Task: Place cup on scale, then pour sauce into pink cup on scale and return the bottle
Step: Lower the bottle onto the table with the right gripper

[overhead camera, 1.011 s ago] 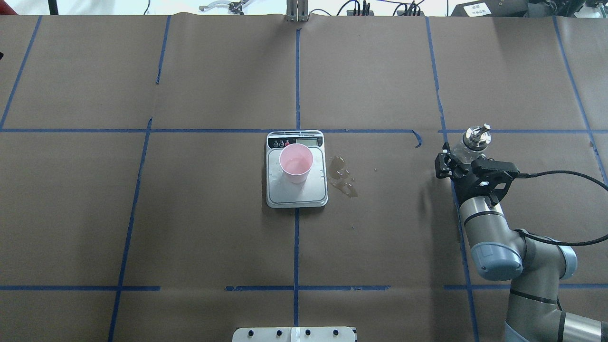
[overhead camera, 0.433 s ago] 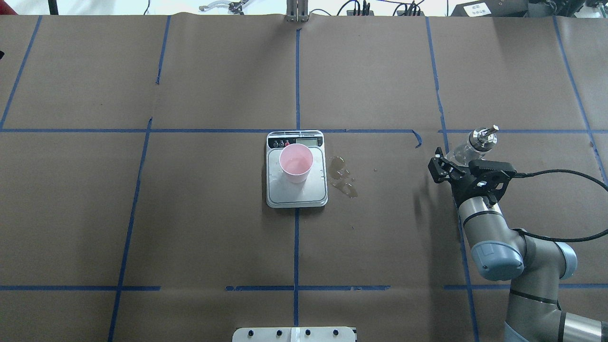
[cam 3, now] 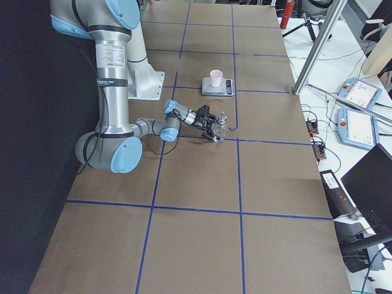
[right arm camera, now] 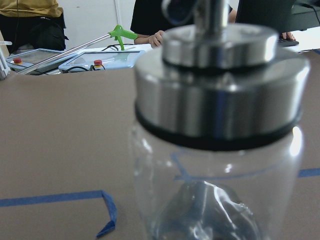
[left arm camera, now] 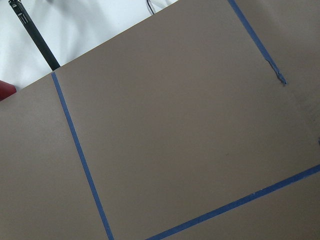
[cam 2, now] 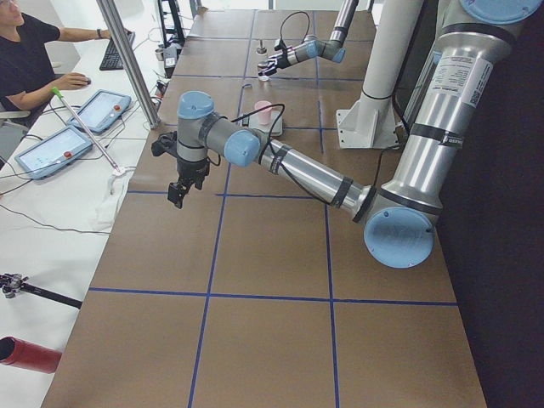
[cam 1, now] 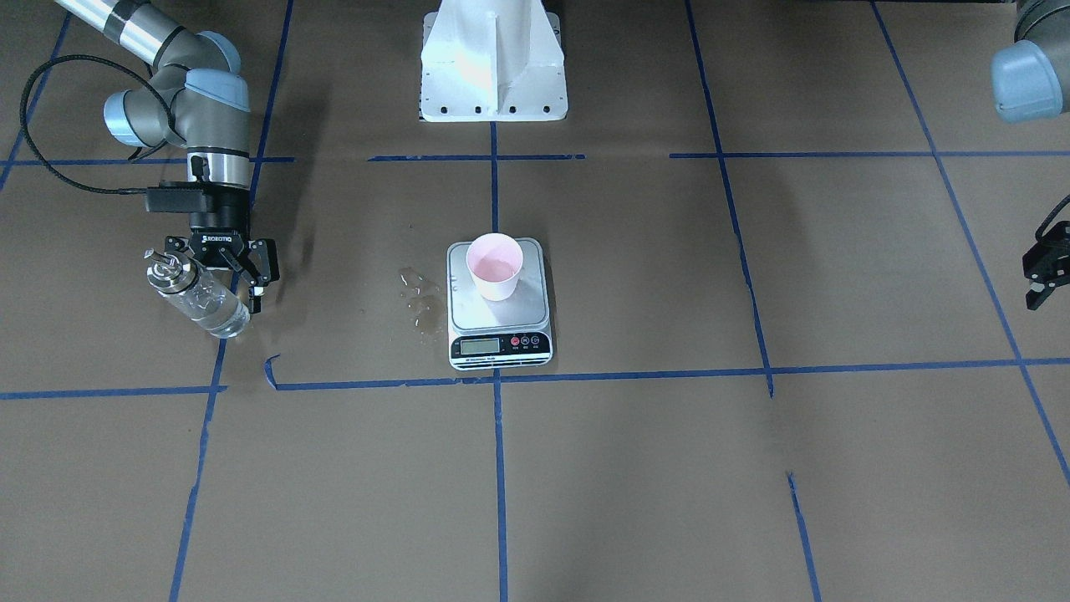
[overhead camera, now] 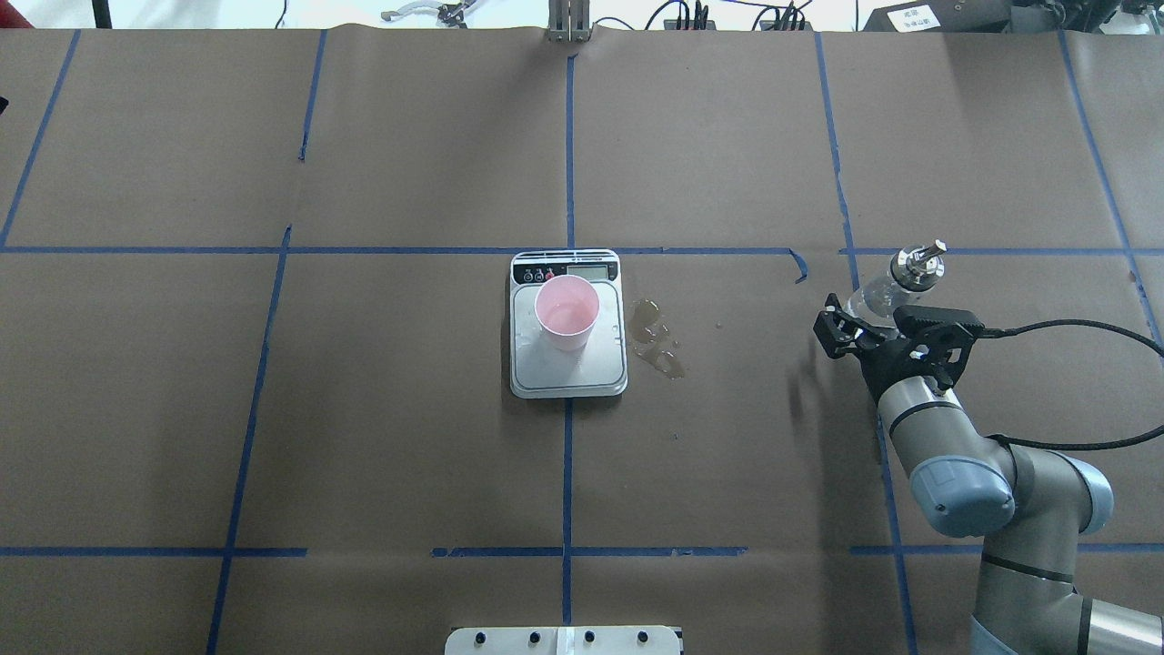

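**Right arm.** The right gripper (overhead camera: 861, 313) sits low over the brown paper table cover (overhead camera: 364, 409) on the robot's right side, close to a blue tape line (overhead camera: 887, 509). Its jaws stand spread apart. One black finger (overhead camera: 826, 322) shows clearly, set off from the glass. The other is partly hidden behind the bottle.

**Bottle.** The clear glass bottle (overhead camera: 880, 294) stands upright on the paper at the mouth of that claw, by a crossing of tape lines. Its silver cap (overhead camera: 915, 263) and thin spout point up. It fills the right wrist view, with no finger pressed on it there. Whether the partly hidden finger touches the glass cannot be told.

**Left arm.** The left gripper (cam 2: 177, 195) hangs above the paper near the table's edge on the robot's left, well apart from every task item. Its jaws are apart. Its wrist camera shows mostly paper and tape.

**Scale and cup.** The scale (overhead camera: 568, 371) lies flat at the table's middle, with its black display strip (overhead camera: 566, 269) on the side away from the robot. The pink cup (overhead camera: 566, 314) stands upright on the platform, toward the display end. The liquid level inside cannot be judged.

**Spill.** A wet patch (overhead camera: 657, 341) darkens the paper just beside the scale, on the side toward the bottle.

**Beyond the table.** A seated person (cam 2: 25, 51) and two tablets (cam 2: 100, 109) occupy the white desk.
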Motion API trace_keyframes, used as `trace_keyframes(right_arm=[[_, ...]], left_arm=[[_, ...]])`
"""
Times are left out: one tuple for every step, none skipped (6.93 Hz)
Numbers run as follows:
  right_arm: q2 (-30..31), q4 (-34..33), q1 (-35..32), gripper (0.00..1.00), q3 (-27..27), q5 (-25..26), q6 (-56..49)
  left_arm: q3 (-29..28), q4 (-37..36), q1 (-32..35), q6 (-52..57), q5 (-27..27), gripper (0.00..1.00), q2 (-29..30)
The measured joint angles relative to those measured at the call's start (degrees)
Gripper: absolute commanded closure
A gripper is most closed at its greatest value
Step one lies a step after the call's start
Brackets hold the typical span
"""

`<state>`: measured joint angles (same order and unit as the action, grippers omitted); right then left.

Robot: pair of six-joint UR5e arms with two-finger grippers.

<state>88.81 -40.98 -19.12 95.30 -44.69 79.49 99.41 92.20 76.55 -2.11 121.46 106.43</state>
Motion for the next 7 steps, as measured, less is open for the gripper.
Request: trace_keyframes(right_arm=[[1.46, -0.50, -0.18, 0.00, 2.58, -1.25, -0.04], [3.23, -1.82, -0.28, 0.00, 5.31, -2.14, -0.09], [4.42, -3.56, -0.29, 0.00, 7.26, -2.51, -0.11], [4.96, -4.91, -0.30, 0.00, 8.24, -2.68, -0.16], [5.18, -8.62, -0.29, 0.00, 10.17, -3.41, -0.33], [5.11, -17.10, -0.25, 0.00, 15.00, -5.44, -0.52], [4.97, -27.53, -0.23, 0.00, 21.65, -8.42, -0.60]], left_arm=[[-0.03, 0.00, 0.00, 0.00, 0.00, 0.00, -0.01], [-0.04, 0.00, 0.00, 0.00, 0.00, 0.00, -0.05], [-0.07, 0.00, 0.00, 0.00, 0.00, 0.00, -0.05], [-0.10, 0.00, 0.00, -0.05, 0.00, 0.00, -0.03], [-0.05, 0.02, 0.00, -0.15, 0.00, 0.00, 0.00], [0.02, 0.04, 0.00, -0.22, 0.00, 0.00, 0.00], [0.12, 0.02, 0.00, -0.25, 0.02, 0.00, 0.00]])
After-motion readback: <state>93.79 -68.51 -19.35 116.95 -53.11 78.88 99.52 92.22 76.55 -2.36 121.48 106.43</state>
